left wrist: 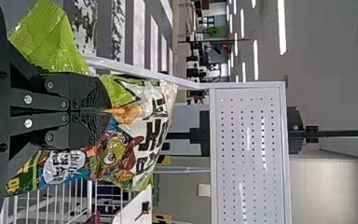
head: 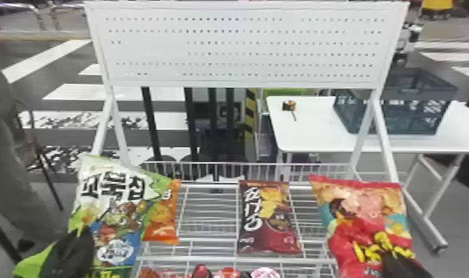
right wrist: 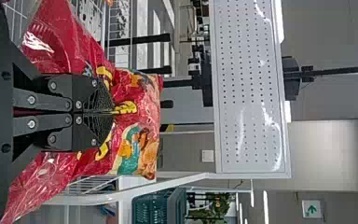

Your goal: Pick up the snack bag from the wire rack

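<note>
On the left, my left gripper (left wrist: 103, 111) pinches a green snack bag (head: 115, 210) by its middle, probably for balance; a maroon bag (head: 269, 218) lies between, on the wire rack (head: 208, 260); my right gripper (right wrist: 107, 112) clamps a red snack bag (head: 363, 210), film bunched, likely against slipping

My pincer (head: 68, 251) is matt black, its pads (left wrist: 103, 100) rough and textured; glossy, crinkled green-and-white plastic snack bag (head: 111, 207), shiny red plastic snack bag (head: 359, 218), smooth white-painted metal wire rack (head: 208, 218).
</note>
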